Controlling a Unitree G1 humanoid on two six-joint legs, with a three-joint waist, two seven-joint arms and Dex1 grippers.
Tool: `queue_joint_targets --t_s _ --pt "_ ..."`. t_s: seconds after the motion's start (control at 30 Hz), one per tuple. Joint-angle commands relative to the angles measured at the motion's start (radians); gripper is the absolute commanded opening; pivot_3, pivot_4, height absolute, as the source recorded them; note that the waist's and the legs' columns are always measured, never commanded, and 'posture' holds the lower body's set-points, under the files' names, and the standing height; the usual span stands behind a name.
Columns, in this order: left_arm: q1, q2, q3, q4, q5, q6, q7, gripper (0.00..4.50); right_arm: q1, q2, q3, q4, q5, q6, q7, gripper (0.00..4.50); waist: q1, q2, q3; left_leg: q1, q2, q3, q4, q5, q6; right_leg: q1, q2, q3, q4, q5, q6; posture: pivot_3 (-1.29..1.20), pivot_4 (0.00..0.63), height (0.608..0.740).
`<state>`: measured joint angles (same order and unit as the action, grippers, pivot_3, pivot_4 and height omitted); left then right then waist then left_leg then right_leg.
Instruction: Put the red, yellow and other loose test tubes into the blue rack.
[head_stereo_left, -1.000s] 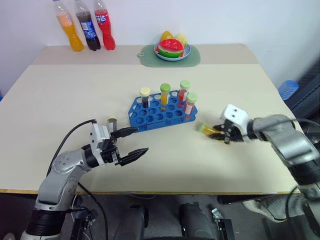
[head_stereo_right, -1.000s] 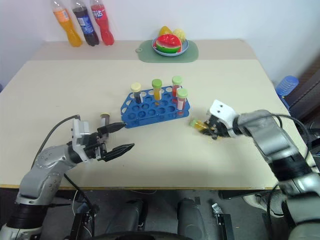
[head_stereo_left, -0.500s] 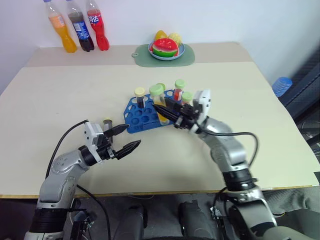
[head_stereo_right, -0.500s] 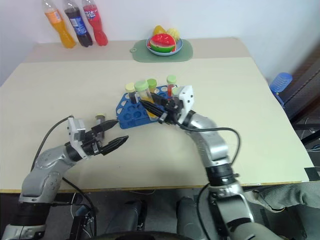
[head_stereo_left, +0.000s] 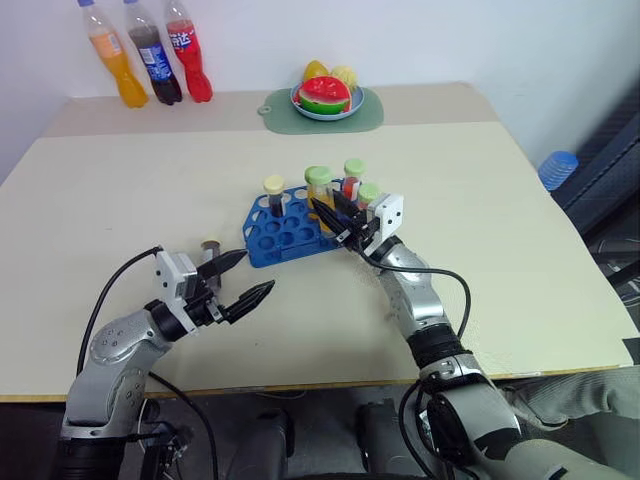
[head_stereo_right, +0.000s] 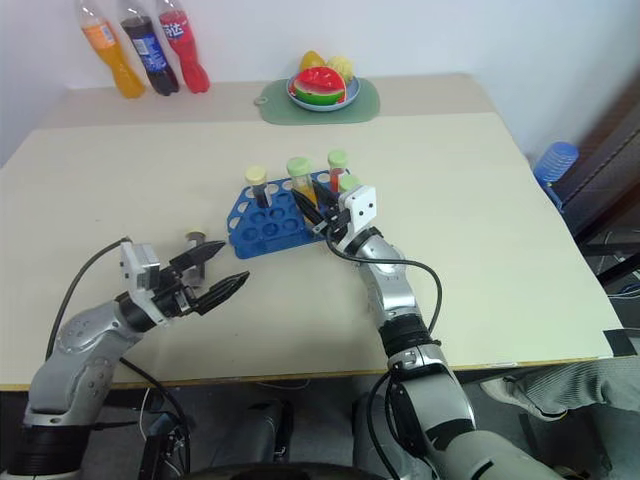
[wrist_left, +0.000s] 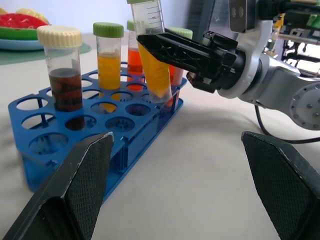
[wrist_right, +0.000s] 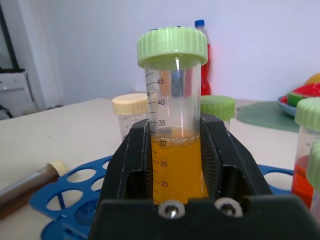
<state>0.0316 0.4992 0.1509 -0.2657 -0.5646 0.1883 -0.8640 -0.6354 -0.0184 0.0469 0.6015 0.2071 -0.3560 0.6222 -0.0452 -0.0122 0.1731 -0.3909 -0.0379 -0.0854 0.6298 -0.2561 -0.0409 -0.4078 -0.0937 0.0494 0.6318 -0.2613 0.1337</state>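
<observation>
The blue rack (head_stereo_left: 285, 232) stands mid-table with a cream-capped brown tube (wrist_left: 60, 70), a yellow-orange one (wrist_left: 109, 57) and red ones (head_stereo_left: 353, 178) upright in it. My right gripper (head_stereo_left: 327, 208) is shut on a yellow test tube with a pale green cap (wrist_right: 175, 135), holding it nearly upright just over the rack's right half. A dark brown loose tube (head_stereo_left: 211, 247) lies on the table left of the rack, also seen as that tube (wrist_right: 25, 183) in the right wrist view. Just in front of that tube, my left gripper (head_stereo_left: 245, 277) hangs open and empty.
Three soda bottles (head_stereo_left: 150, 62) stand at the table's far left edge. A green mat with a fruit plate (head_stereo_left: 322, 100) lies at the far middle. A blue bottle top (head_stereo_left: 553, 168) shows beyond the table's right edge.
My right arm has swung from the table's right side over to the rack, carrying the yellow tube and turning it upright. The left gripper has hardly moved. The camera view has shifted.
</observation>
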Motion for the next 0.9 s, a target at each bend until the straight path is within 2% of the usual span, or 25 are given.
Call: queue_joint_targets --t_s 0.03,0.23,0.3,0.43,0.53,0.67,0.73,0.8,0.87,0.9 --pt "0.008 0.01 0.03 -0.043 -0.013 -0.005 0.008 4.27 -0.023 0.018 -0.008 0.071 -0.018 -0.063 -0.008 0.83 0.0 0.0 0.0 0.0 0.0 0.0 0.0 0.0 0.0 0.0 0.0 0.0 0.0 0.0 0.0 0.0 0.15 0.74" --pt "0.013 0.011 0.035 -0.051 -0.006 -0.006 0.024 4.27 -0.068 0.048 -0.014 0.204 -0.049 -0.147 -0.044 0.83 -0.001 0.0 0.0 0.001 0.0 0.0 0.0 0.0 0.0 0.001 0.0 0.0 0.0 0.0 0.0 0.0 0.15 0.74" --pt "0.018 0.007 0.039 -0.056 -0.003 -0.001 0.041 4.27 -0.075 0.048 -0.023 0.219 -0.024 -0.138 0.0 0.83 -0.003 0.0 0.0 0.001 0.0 0.0 0.0 0.0 0.0 0.001 0.0 0.0 0.001 0.0 0.0 0.0 0.15 0.74" --pt "0.021 -0.02 0.063 -0.07 -0.016 0.012 0.111 4.27 -0.059 0.026 -0.014 0.186 -0.04 -0.164 0.028 2.83 -0.002 0.001 0.0 0.001 0.0 0.0 0.0 0.0 0.0 0.001 0.001 0.001 0.001 0.0 0.0 0.0 0.15 0.74" --pt "0.015 -0.058 0.108 -0.102 -0.045 0.074 0.242 4.27 -0.021 -0.009 0.006 0.093 -0.058 -0.151 0.049 4.24 0.0 0.0 0.0 0.001 0.0 0.0 0.0 0.0 0.0 0.0 0.001 0.001 0.0 0.0 0.0 0.0 0.15 0.74" --pt "0.015 -0.082 0.155 -0.181 -0.031 0.212 0.463 4.27 0.085 -0.11 0.047 -0.15 -0.022 -0.033 0.165 4.24 0.005 0.0 0.0 0.0 0.0 -0.001 0.001 0.0 0.0 0.0 0.0 0.001 0.0 0.0 0.0 0.0 0.15 0.74" --pt "0.012 -0.094 0.189 -0.241 -0.085 0.341 0.594 4.27 0.152 -0.19 0.061 -0.289 0.002 0.048 0.225 4.24 0.008 0.0 0.0 0.0 0.0 -0.001 0.001 0.0 0.0 0.001 -0.001 0.001 0.0 0.0 0.0 0.0 0.15 0.74" --pt "-0.014 -0.081 0.229 -0.293 -0.136 0.578 0.774 4.27 0.224 -0.288 0.061 -0.418 0.043 0.14 0.298 4.24 0.009 0.0 0.0 0.0 0.0 -0.001 0.001 0.0 0.0 0.001 -0.001 0.0 0.0 0.0 0.0 0.0 0.15 0.74" --pt "-0.096 -0.062 0.3 -0.302 -0.282 0.897 0.943 4.27 0.289 -0.392 0.045 -0.52 0.09 0.213 0.375 4.24 0.011 0.0 0.0 0.0 0.0 -0.001 0.001 0.0 0.0 0.001 0.0 0.0 0.001 0.0 0.0 0.0 0.15 0.74" --pt "-0.156 -0.065 0.326 -0.293 -0.34 0.996 1.003 4.27 0.323 -0.455 0.037 -0.572 0.124 0.24 0.436 4.24 0.011 0.0 0.0 0.0 0.0 -0.002 0.001 0.0 0.0 0.002 0.0 0.0 0.001 0.0 0.0 0.0 0.15 0.74"
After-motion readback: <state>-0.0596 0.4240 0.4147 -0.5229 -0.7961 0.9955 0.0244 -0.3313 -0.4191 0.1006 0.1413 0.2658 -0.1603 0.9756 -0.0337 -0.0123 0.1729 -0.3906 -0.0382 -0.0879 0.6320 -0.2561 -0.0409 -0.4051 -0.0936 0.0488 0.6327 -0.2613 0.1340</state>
